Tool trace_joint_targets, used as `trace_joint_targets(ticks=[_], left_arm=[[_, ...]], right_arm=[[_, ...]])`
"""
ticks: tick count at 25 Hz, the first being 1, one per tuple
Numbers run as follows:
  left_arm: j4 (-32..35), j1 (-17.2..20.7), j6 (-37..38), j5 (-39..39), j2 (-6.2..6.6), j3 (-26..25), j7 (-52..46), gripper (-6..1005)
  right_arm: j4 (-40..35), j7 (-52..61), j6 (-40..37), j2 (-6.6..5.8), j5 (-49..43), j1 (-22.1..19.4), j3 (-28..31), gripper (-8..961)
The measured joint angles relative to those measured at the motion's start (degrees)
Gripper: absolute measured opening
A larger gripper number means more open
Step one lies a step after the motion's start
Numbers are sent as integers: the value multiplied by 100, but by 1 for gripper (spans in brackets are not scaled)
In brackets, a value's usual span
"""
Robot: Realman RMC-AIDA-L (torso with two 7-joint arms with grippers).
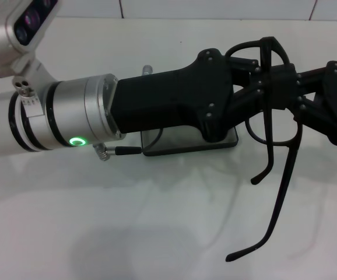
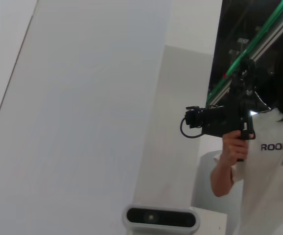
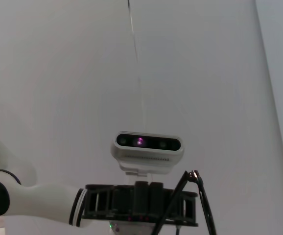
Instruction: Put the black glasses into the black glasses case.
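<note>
Left jaws [image 1: 267, 79] shut on black glasses [image 1: 276, 151], right jaws [image 1: 299, 87] too.

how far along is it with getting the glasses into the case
Pickup looks done: the black glasses are lifted off the table, held between the left gripper and right gripper. The black glasses case lies below, mostly hidden. Placing them inside remains.

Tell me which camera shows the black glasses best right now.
The head view: the black glasses hang in the air with temple arms dangling, gripped at the frame where the left claw and right claw meet. The right wrist view shows only a temple end; the left wrist view shows none.
</note>
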Motion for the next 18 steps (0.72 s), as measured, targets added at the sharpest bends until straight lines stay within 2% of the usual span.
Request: trace_joint_targets(ticks=[7,12,18], left_arm=[[-223,-18,36,-178,2,42,115,38],[-228,-16,432,-189,19,60,234,38],[-313,-24,507,-186,4,75,233,37]], right_arm=[[80,-66,-59,3,65,-22,29,67],[206,-159,-30,-17,165,-70,73,67],[290,-237,-106,-16,329,-100,61,67]])
